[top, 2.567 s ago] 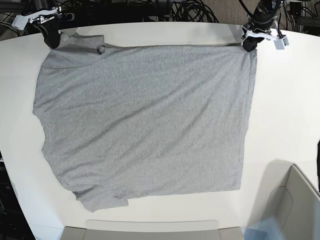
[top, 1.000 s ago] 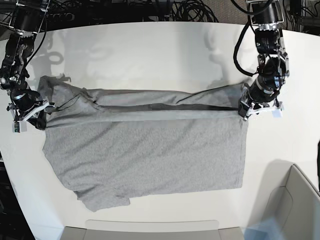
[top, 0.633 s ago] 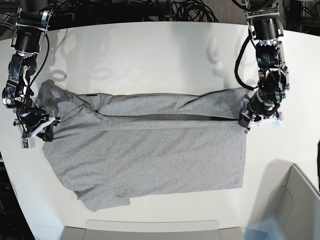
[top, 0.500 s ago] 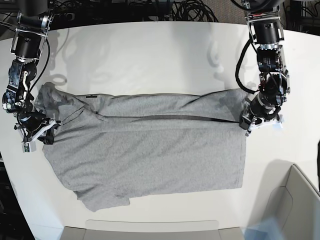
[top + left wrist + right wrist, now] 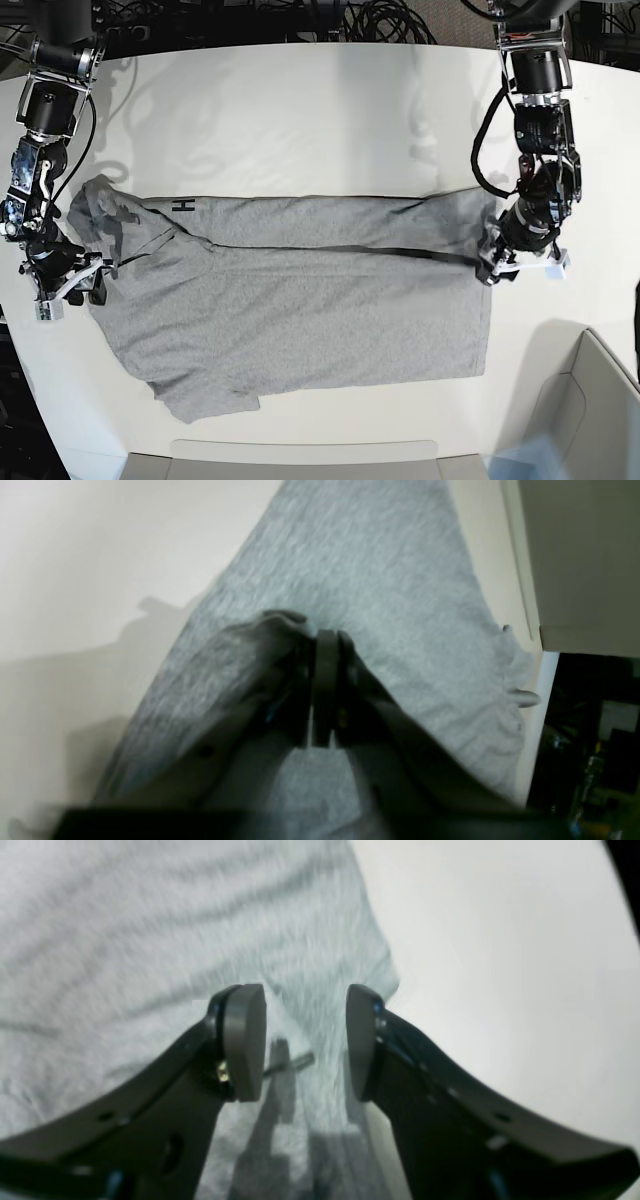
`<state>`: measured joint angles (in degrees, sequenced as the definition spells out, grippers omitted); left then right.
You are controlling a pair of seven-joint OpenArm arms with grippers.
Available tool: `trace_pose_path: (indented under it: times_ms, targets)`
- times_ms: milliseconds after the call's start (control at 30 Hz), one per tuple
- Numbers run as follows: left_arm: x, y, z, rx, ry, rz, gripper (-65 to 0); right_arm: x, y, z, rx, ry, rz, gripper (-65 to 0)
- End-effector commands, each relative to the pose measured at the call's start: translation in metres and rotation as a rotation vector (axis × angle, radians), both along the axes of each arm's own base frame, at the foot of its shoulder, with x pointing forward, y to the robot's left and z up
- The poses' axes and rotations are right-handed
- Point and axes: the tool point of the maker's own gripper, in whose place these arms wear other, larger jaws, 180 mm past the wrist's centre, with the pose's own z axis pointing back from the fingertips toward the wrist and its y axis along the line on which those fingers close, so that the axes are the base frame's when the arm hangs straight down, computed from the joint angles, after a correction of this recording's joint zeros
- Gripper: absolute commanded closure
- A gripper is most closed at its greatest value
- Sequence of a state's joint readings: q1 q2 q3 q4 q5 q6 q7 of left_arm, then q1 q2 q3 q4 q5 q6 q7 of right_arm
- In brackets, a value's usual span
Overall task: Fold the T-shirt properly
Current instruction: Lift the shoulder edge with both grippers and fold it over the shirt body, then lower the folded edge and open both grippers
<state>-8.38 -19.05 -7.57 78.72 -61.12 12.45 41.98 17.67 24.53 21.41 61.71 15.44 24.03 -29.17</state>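
Grey, 1 T-shirt (image 5: 300,310) shows us a black "H"; left gripper (image 5: 325,645) pinches its edge, right gripper (image 5: 305,1040) gapes released.

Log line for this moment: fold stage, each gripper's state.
stage: far edge of T-shirt folded toward middle | left gripper: shut on T-shirt | right gripper: open over T-shirt | table

A white round-edged table (image 5: 300,110) fills the scene; black cables (image 5: 380,20) tangle beyond its far edge, a grey bin (image 5: 590,420) near right.
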Motion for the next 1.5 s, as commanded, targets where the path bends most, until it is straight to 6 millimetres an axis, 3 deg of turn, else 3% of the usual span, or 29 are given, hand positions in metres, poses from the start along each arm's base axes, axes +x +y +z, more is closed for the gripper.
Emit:
trace_pose_path:
  times_ms: [0,100,233,333,433,533,633,800,900,1033,1200,1267,1433,1467]
  targets:
    - [0.007,0.005,0.019,0.022,-0.056,-0.004,-20.2,0.008,-0.006,0.029,-0.019,-0.082,0.002,-26.7]
    - [0.0,-0.001,0.029,0.039,-0.088,-0.025,-18.2,-0.002,0.005,0.035,-0.053,-0.104,0.039,-26.7]
    - [-0.011,0.001,0.016,0.046,-0.057,-0.014,-16.7,-0.016,0.018,0.023,-0.05,-0.087,0.061,-26.7]
    - [-0.011,0.001,0.018,0.046,-0.066,-0.015,-16.5,-0.02,0.02,0.018,-0.048,-0.078,0.066,-26.7]
    - [-0.015,-0.014,0.022,0.053,-0.08,-0.057,-16.4,-0.031,0.025,0.008,-0.048,-0.056,0.075,-26.6]
    - [-0.02,-0.041,0.01,0.058,-0.048,-0.138,-16.4,-0.048,0.04,-0.014,-0.024,-0.013,0.094,-26.6]
    - [-0.028,-0.053,-0.012,0.05,0.012,-0.172,-16.4,-0.06,0.042,-0.035,-0.007,0.038,0.086,-26.6]
    - [-0.048,-0.033,-0.062,0.045,0.164,-0.132,-16.4,-0.065,0.034,-0.06,0.027,0.109,0.092,-26.6]
    - [-0.049,-0.01,-0.06,0.093,0.171,-0.118,-16.4,-0.062,0.005,-0.07,-0.01,0.164,0.053,-26.6]
    - [-0.051,0.008,-0.056,0.132,0.176,-0.112,-16.4,-0.061,-0.015,-0.074,-0.064,0.209,0.036,-26.2]
    - [-0.055,0.004,-0.06,0.127,0.192,-0.127,-16.3,-0.061,-0.018,-0.073,-0.086,0.211,0.037,-13.9]
    - [-0.072,0.004,-0.072,0.123,0.229,-0.13,-15.6,-0.065,-0.019,-0.076,-0.089,0.221,0.039,-9.9]
    - [-0.098,0.002,-0.089,0.114,0.288,-0.136,0.0,-0.091,0.0,-0.091,-0.088,0.271,0.163,-2.7]
    - [-0.105,0.002,-0.093,0.113,0.303,-0.137,0.0,-0.098,0.001,-0.094,-0.093,0.282,0.174,-1.7]
